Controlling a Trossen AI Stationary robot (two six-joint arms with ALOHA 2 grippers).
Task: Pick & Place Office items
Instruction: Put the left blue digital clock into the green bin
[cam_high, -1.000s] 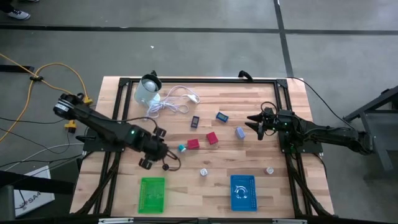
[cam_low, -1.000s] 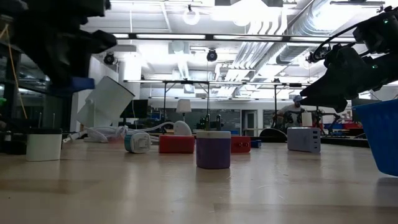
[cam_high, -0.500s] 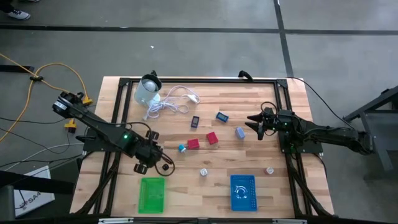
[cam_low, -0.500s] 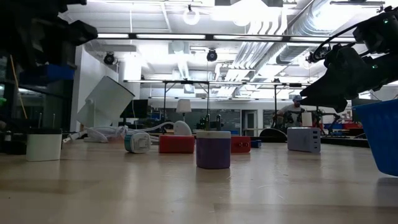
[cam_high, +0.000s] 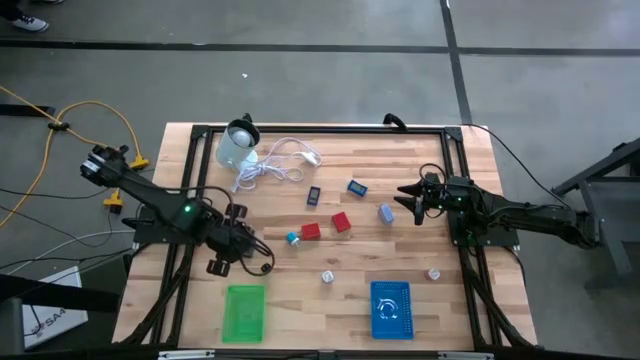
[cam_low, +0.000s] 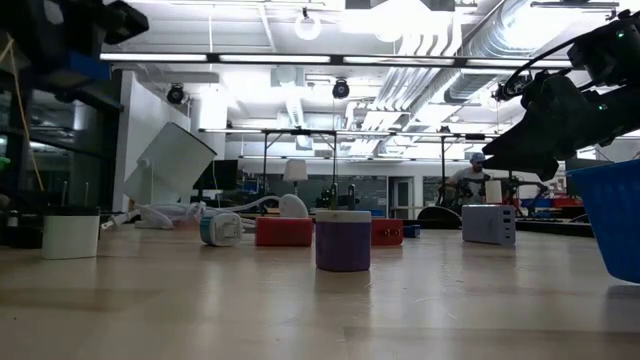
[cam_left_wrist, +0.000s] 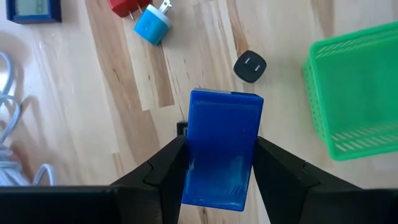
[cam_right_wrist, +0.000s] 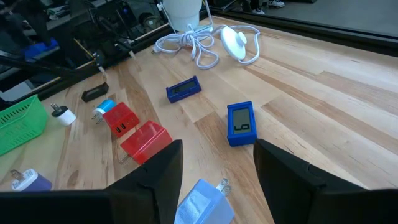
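My left gripper (cam_high: 236, 252) hangs above the table's near left part, shut on a blue blocky piece (cam_left_wrist: 224, 124), up and away from the green basket (cam_high: 245, 312). On the wood below it lie a black plug (cam_left_wrist: 250, 65), a light blue plug (cam_left_wrist: 153, 27) and a red piece (cam_left_wrist: 122, 6). My right gripper (cam_right_wrist: 217, 144) is open and hovers at the right side over a pale blue charger (cam_right_wrist: 202, 202). Two red blocks (cam_high: 341, 222), two dark blue pieces (cam_high: 356, 187) and a purple-based cap (cam_low: 343, 240) rest flat on the table. My left gripper pinches the blue block by its two long side faces (cam_left_wrist: 198, 155), one finger (cam_left_wrist: 169, 169) on each. The fingers come from above, pointing down, and lie along the block. The block is lifted clear of the table, its free end (cam_left_wrist: 225, 99) sticking out past the fingertips.
A blue basket (cam_high: 390, 308) sits at the near edge, right of the green one. A pale round container (cam_high: 238, 145) and a coiled white cable (cam_high: 272, 165) lie at the far left. A small white piece (cam_high: 434, 273) lies near the right edge.
My left gripper has risen with the blue block and drawn toward the table's left edge, keeping its hold. The block now hangs clearly higher above the table than a second ago. My right arm has kept still.
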